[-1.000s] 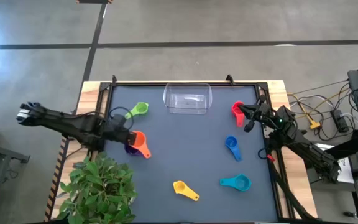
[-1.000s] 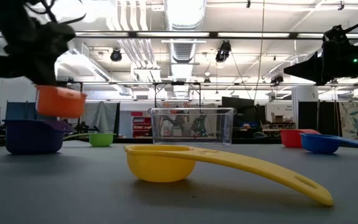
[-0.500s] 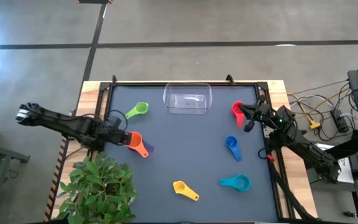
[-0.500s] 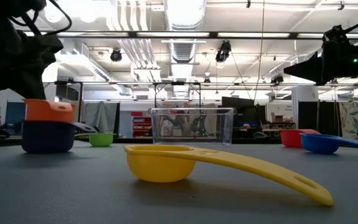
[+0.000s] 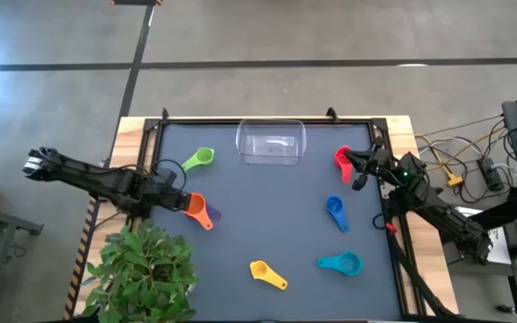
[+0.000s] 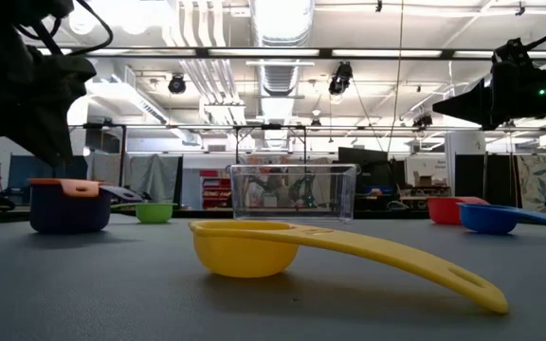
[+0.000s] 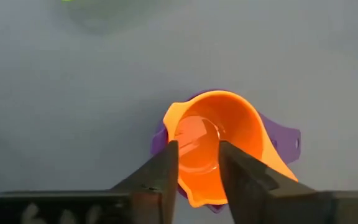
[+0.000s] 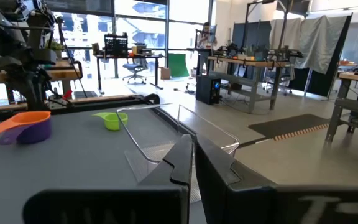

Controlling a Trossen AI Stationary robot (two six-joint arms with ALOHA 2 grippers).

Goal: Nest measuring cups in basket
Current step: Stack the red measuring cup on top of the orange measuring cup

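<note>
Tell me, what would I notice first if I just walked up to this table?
Probably the orange cup sitting inside the purple cup near the table's left edge, with the left gripper right over it, fingers apart. Bright cups lie scattered around: the yellow one at the front, and the clear basket sits empty at the back.

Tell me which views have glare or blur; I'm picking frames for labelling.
Low view: bright ceiling lights glare, yellow cup sharp. Left wrist view: soft, a highlight inside the orange cup, green cup a blur. Right wrist view: bright windows, basket walls faint.
</note>
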